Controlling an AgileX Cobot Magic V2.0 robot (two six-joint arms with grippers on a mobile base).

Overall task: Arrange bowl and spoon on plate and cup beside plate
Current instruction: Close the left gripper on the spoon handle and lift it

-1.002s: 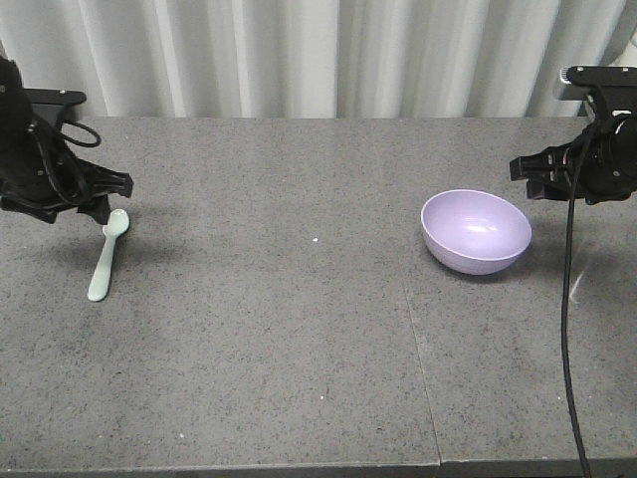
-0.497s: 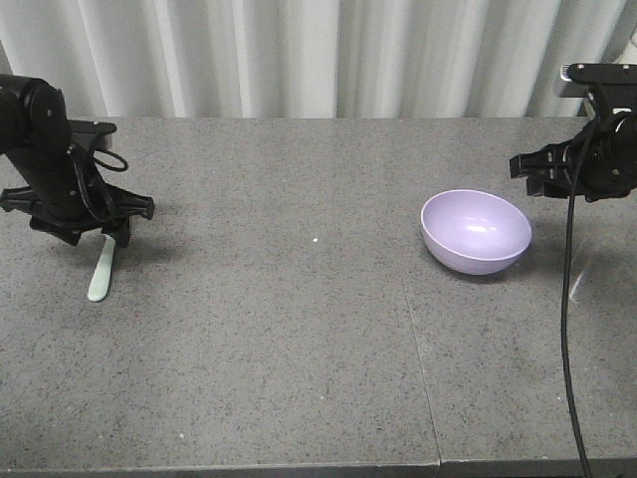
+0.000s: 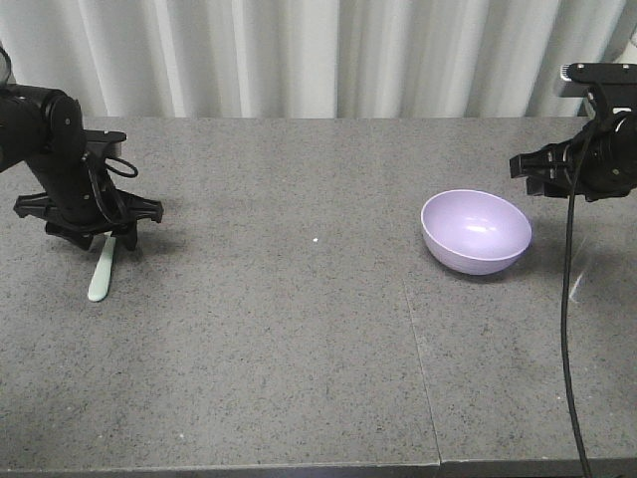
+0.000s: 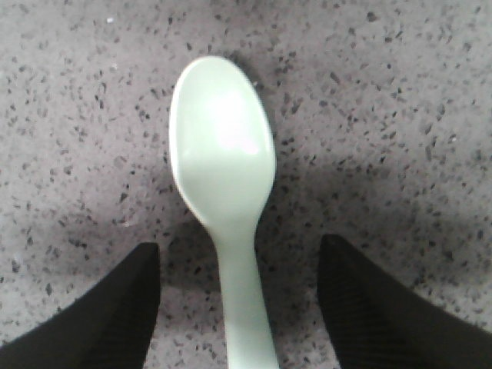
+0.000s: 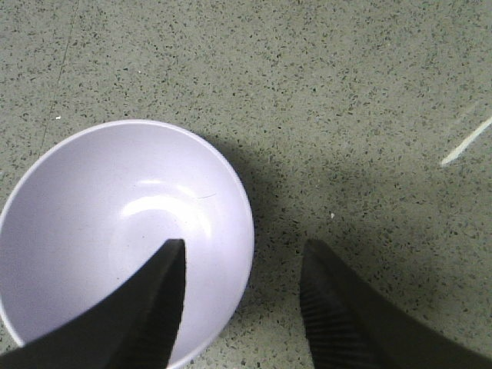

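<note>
On the grey speckled table (image 3: 299, 349) you have one spoon (image 4: 223, 154) and one bowl (image 3: 476, 231); no plate or cup is in view. Your left gripper (image 4: 238, 257) hangs over the spoon, jaws wide, one on each side of its handle, across its long axis. The bowl sits well apart from the spoon, below the right gripper (image 5: 244, 250), which is also wide.

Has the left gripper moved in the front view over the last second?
Yes. The left gripper shifted rightward in the image onto the unmoved spoon, now covering its head, which was exposed beside the gripper before.
</note>
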